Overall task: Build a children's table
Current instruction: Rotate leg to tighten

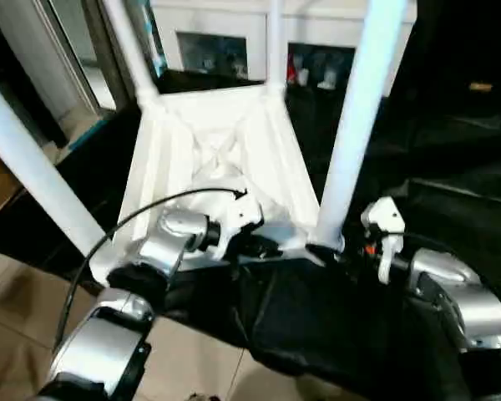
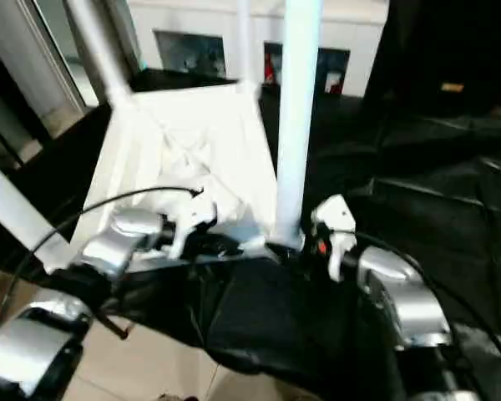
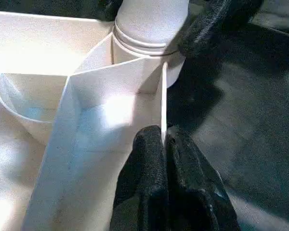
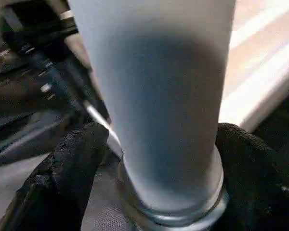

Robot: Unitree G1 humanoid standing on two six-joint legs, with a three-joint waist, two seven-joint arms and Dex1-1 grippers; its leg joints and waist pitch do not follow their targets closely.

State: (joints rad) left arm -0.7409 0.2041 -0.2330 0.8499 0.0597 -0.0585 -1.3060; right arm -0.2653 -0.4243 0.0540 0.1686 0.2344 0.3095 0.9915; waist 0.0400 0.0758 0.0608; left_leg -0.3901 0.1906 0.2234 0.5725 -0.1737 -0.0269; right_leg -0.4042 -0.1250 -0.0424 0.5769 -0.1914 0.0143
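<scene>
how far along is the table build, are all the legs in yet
Mostly done, it seems. The tabletop lies underside up on the black cloth, and four legs stand at its corners. In hand: the left gripper pinches the top's thin side wall, while the right gripper straddles the near right leg at its socket, fingers apart. Left: confirming that leg is seated and turning the table upright.

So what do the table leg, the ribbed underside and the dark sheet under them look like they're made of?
Table leg: likely smooth white plastic tube, with a soft even sheen.
Ribbed underside: seemingly moulded white plastic, thin glossy ribs.
Dark sheet: possibly black plastic film or thin fabric, wrinkled and faintly shiny.
</scene>
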